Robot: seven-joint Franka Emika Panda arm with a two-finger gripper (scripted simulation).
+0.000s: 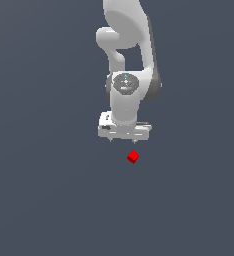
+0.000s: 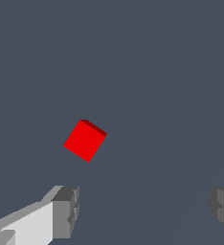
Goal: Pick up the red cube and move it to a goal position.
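Claw spread, apart from red cube — wrist view shows grey fingertips.

Exterior view stood well back, off the arm, facing the white arm head-on from a raised angle; whole lower arm and pincer fit in frame above plain grey bench. Wrist view rode on the wrist, close in, looking down past its own fingertips at the bench. Both views shared the red cube and the grey patch around it; cube small in exterior, large in wrist.
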